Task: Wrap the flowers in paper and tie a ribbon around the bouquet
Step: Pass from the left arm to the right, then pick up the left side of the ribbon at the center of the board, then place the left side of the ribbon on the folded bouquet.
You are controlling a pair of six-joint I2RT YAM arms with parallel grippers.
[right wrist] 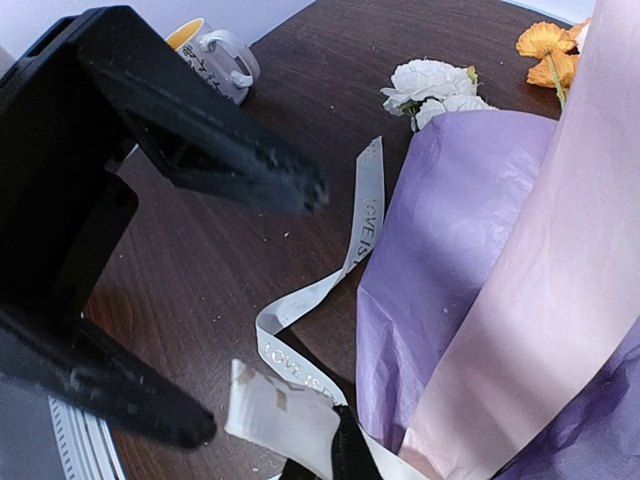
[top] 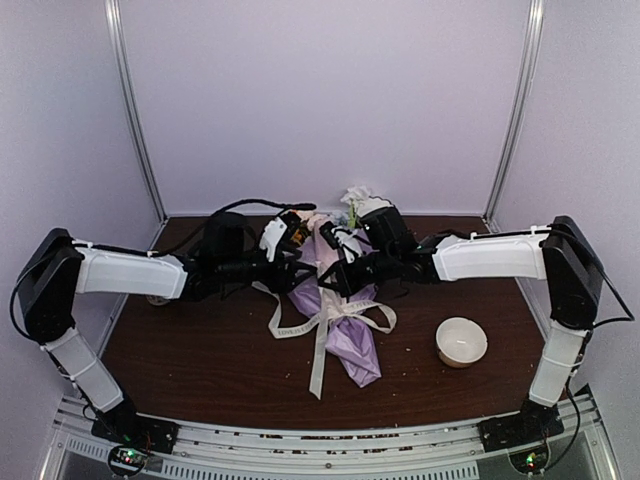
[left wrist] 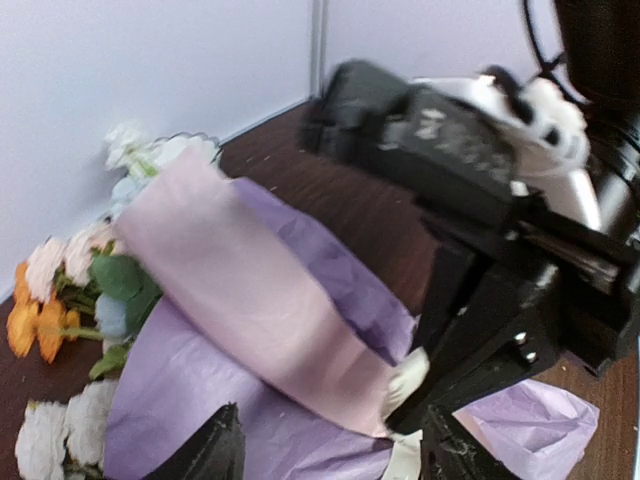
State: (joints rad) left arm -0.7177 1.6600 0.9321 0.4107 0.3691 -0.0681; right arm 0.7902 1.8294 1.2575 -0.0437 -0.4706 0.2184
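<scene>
Pale lilac walls close in a dark brown wooden surface (top: 200, 350), and the bouquet (top: 352, 335) lies at its middle between the two arms. Its narrow tip points toward the near edge and its wide end toward the far wall. The paper (left wrist: 300, 440) is crinkled purple, with a broad pale pink fold stripe running along the cone. From the wide end poke the flowers (left wrist: 50, 300), white and orange blooms with green leaves, resting on the surface. The ribbon (top: 320, 345), cream with printed lettering, crosses the bouquet's waist, and one loose tail trails over the wood toward the near edge while the other bends out left and back toward the far wall.

The left hand (left wrist: 330, 440) hangs well above the paper with its fingers well apart, gripping nothing. The right hand (right wrist: 340, 452) is pinched together on the ribbon just beside the purple paper, a short cream end sticking out past the fingertips.

A white bowl (top: 461, 341) sits well apart to the right, and a mug (right wrist: 215, 55) stands on the left side of the surface.
</scene>
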